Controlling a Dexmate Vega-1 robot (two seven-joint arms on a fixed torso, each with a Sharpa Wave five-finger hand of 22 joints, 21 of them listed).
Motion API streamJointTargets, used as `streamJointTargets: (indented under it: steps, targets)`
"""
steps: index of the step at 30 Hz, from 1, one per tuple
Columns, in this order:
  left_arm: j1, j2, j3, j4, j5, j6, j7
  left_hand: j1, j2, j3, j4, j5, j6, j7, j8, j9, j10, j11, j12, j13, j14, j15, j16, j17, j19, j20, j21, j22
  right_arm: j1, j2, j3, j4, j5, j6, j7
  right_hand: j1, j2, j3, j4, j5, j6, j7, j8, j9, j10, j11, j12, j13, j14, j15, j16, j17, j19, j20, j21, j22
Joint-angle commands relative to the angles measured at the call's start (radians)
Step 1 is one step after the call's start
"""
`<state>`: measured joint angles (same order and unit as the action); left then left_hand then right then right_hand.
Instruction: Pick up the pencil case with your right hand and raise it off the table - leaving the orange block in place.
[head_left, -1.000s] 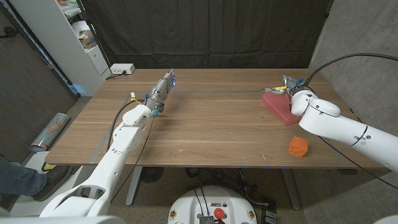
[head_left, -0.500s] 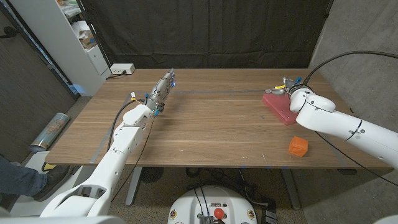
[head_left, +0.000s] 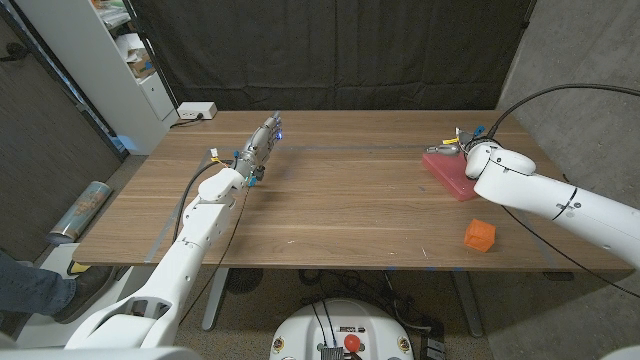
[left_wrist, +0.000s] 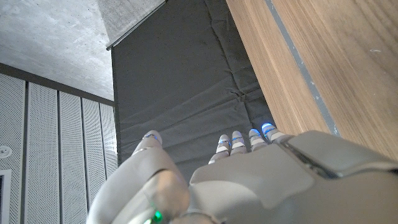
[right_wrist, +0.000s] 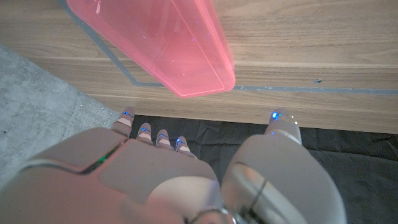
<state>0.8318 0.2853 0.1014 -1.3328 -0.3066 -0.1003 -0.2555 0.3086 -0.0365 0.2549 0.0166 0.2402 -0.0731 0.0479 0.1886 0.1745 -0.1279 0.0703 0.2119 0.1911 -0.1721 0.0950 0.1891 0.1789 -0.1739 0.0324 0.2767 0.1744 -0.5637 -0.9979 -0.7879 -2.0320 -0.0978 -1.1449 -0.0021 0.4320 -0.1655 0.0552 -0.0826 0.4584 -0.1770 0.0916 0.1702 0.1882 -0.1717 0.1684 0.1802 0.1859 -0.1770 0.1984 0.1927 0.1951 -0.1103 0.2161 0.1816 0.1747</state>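
Right hand (head_left: 463, 140) empty, fingers (right_wrist: 152, 134) spread, left hand (head_left: 262, 140) outstretched, empty

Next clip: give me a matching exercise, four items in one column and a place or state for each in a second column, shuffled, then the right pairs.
Items:
1. pencil case
2. orange block
3. left hand
4. right hand

Places or states:
A. near the table's front edge, on the robot's right
B. at the pink item's far end, fingers spread, nothing held
C. pink, lying on the table
D. on the robot's left side of the table, far from both objects, holding nothing

Pairs: 1-C, 2-A, 3-D, 4-B
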Motion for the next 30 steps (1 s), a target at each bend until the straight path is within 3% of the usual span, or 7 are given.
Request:
streamJointTargets:
  steps: [1,30]
  targets:
    - [0.002,0.004,0.001,-0.011,0.003,0.011,0.004,-0.001,0.01,0.003,-0.003,-0.001,0.004,0.006,0.0,0.004,-0.005,0.006,-0.001,0.0,-0.015,0.006,0.002,0.003,-0.081,0.01,-0.006,0.003,0.045,0.01,-0.043,0.053,0.018,-0.01,0.027,-0.009,-0.001,-0.009,-0.003,-0.004,-0.192,0.006,0.006,0.006,-0.156,0.014,0.006,0.003,-0.119,0.01,0.004,0.004,-0.004,0.002,0.005,0.002]
    - [0.006,0.004,0.001,-0.015,0.006,0.022,0.018,-0.002,0.013,0.0,-0.006,-0.003,0.004,-0.002,-0.001,0.004,-0.006,0.006,-0.002,0.0,-0.018,0.009,0.001,0.003,-0.084,0.022,-0.018,0.004,0.135,0.041,-0.128,0.171,0.036,-0.035,0.087,-0.019,0.0,-0.034,-0.002,-0.018,-0.186,0.012,0.018,0.006,-0.135,0.025,0.016,0.002,-0.103,0.01,0.012,0.004,-0.002,0.001,0.008,0.003]
